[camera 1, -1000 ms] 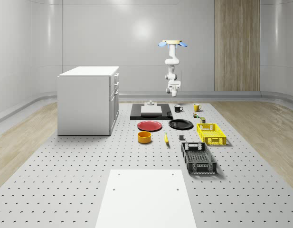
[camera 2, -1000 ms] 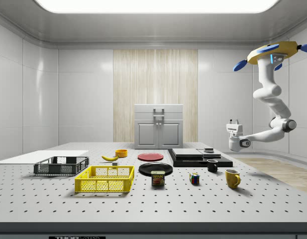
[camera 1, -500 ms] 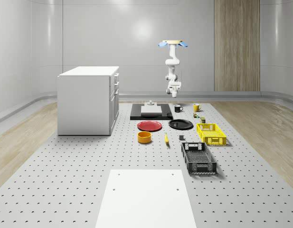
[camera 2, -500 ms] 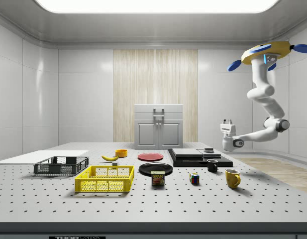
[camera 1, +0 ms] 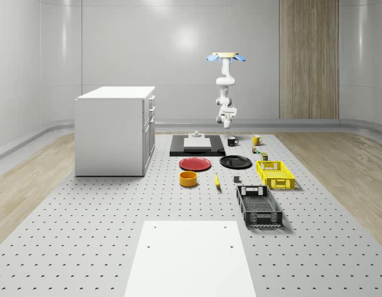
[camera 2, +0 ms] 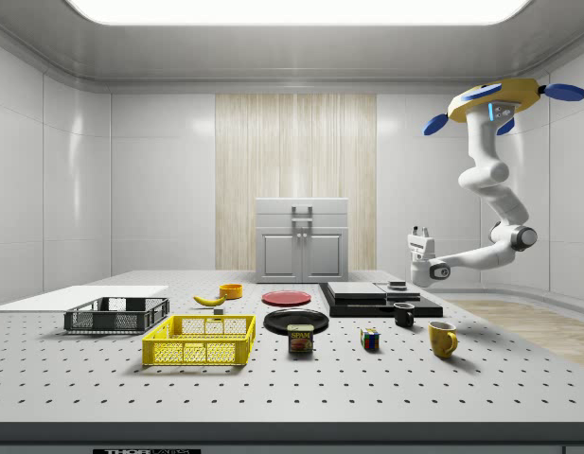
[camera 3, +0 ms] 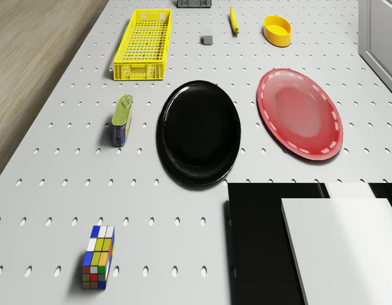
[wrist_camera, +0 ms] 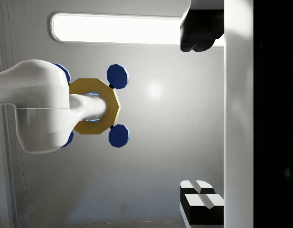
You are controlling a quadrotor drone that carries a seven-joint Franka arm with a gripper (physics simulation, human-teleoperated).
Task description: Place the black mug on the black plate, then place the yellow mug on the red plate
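Grey pegboard table (camera 2: 273, 378) stands in the middle of the room, and both mugs stand on it untouched, so the first step, fetching the black mug (camera 2: 404, 315), is not yet begun. The drone (camera 2: 497, 98) hovers high near the table's end where the mugs are. In the side view it is at about one o'clock from the gripper (camera 2: 420, 230).

The gripper is in the air with its fingers pointing at the ceiling. In the wrist view one fingertip (wrist_camera: 199, 38) sits far from the other, so the jaws are wide and empty.

In the side view the black mug is at roughly six o'clock from the gripper, well below it, with the black plate (camera 2: 296, 321) at nine o'clock from the mug. The yellow mug (camera 2: 442, 339) stands near the black one, at four o'clock.

To do this well, I judge the wrist must first turn the fingers downward. It should then come down straight over the black mug, clear of the handle and of the yellow mug. The red plate (camera 3: 300, 113) can wait.
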